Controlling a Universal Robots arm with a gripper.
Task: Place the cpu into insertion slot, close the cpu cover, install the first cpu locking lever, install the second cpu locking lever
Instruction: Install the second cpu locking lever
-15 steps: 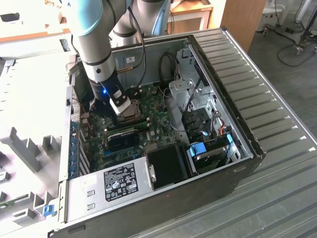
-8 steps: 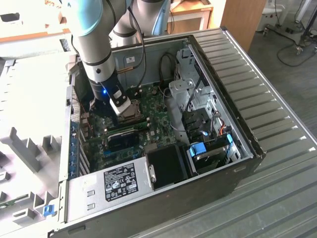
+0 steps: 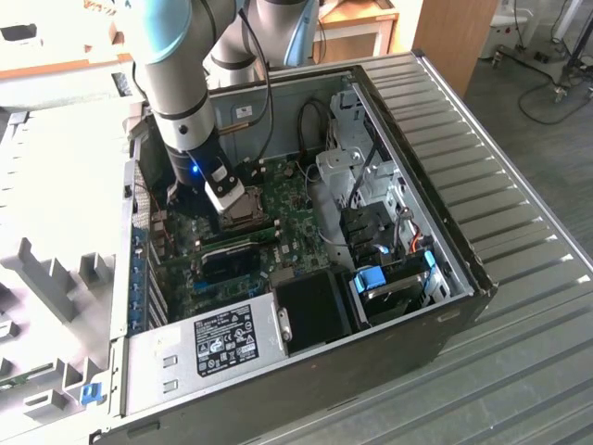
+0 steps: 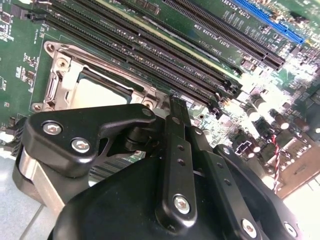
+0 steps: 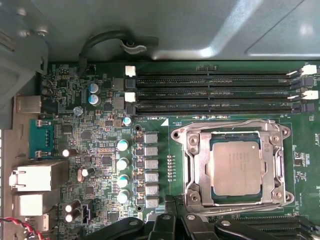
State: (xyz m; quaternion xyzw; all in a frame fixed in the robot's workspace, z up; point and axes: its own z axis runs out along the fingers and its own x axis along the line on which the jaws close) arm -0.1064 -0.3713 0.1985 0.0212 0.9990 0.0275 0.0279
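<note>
Ribbed grey table (image 3: 519, 278) (seemingly metal) under open computer case (image 3: 408, 315)

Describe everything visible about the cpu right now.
The cpu is a small flat square chip with a dull silver-grey metal top bearing faint print. It lies flat and level in the insertion slot on the green board, framed by the silvery cpu cover, which is down around it so its top shows through the cut-out. In the second wrist view its pale top shows just beyond the gripper, which is close to the socket's edge and not touching the chip.
</note>
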